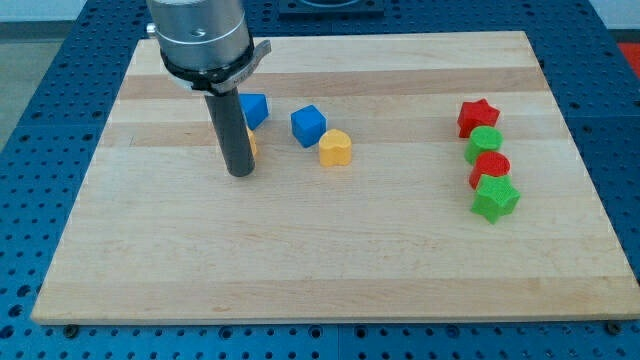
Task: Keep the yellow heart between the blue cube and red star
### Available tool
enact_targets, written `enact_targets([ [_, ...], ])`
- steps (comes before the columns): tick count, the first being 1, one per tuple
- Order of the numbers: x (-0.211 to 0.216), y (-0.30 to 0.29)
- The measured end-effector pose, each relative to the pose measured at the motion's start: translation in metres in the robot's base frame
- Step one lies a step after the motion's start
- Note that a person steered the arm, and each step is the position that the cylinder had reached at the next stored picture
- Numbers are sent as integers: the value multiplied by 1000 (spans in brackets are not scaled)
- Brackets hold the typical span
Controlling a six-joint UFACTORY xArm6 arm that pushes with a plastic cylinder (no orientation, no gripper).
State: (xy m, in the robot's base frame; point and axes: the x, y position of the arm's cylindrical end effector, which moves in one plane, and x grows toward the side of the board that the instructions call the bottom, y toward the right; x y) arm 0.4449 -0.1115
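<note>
The yellow heart (336,148) lies near the board's middle, just right and below the blue cube (308,125) and close to it. The red star (478,116) sits far to the view's right, at the top of a column of blocks. My tip (240,172) rests on the board to the left of the blue cube and yellow heart. A second blue block (254,109) sits just behind the rod, and a yellow block (251,146) peeks out at the rod's right side, mostly hidden.
Below the red star stand a green round block (484,144), a red block (490,167) and a green star-like block (495,198), in a tight column. The wooden board (330,260) lies on a blue perforated table.
</note>
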Motion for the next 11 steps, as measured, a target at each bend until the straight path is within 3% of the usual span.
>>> enact_targets([
  [5, 2, 96],
  [11, -57, 164],
])
